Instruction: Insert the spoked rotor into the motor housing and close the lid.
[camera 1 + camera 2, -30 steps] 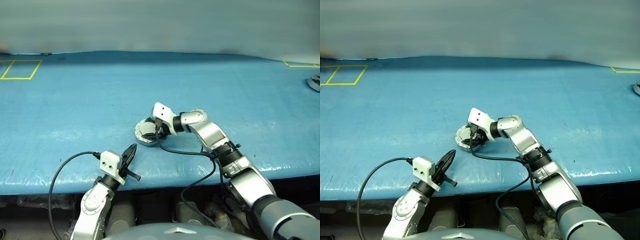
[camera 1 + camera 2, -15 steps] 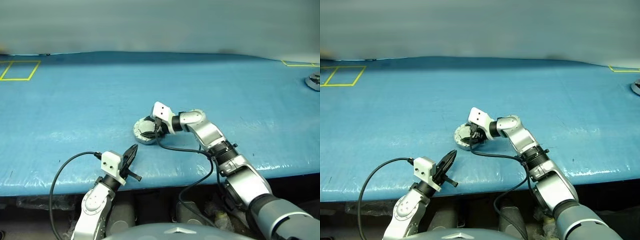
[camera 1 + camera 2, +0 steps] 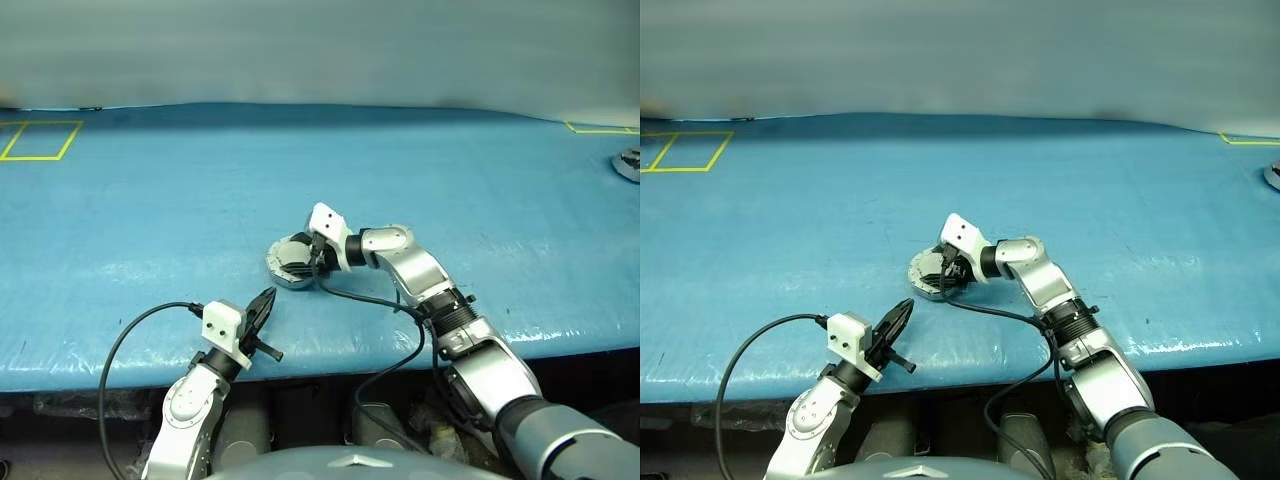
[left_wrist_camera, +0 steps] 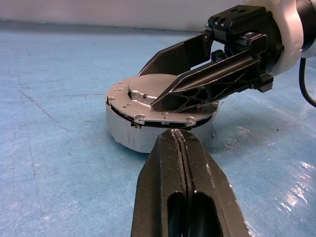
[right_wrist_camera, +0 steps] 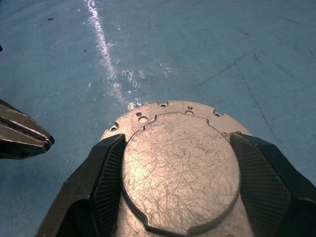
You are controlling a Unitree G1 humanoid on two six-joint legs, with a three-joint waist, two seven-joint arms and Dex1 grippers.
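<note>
The motor housing (image 4: 128, 136) is a grey puck standing on the blue table, near its front middle. The lid (image 5: 180, 168) lies flat on top of it, plain grey face up with a raised round centre. My right gripper (image 3: 298, 262) reaches in from the right. Its two black fingers (image 5: 106, 173) lie on the lid, one against each side of the raised centre. My left gripper (image 3: 268, 297) hovers shut by the table's front edge, pointing at the housing, a short way from it. The spoked rotor is hidden.
A yellow tape square (image 3: 38, 140) marks the far left of the table, and a yellow corner (image 3: 600, 128) marks the far right. A round metal part (image 3: 628, 163) lies at the right edge. The right arm's black cable (image 3: 365, 300) trails over the table front.
My right wrist has turned a little and the forearm has sunk slightly, with the fingers staying on the lid. The housing and my left gripper have not moved.
</note>
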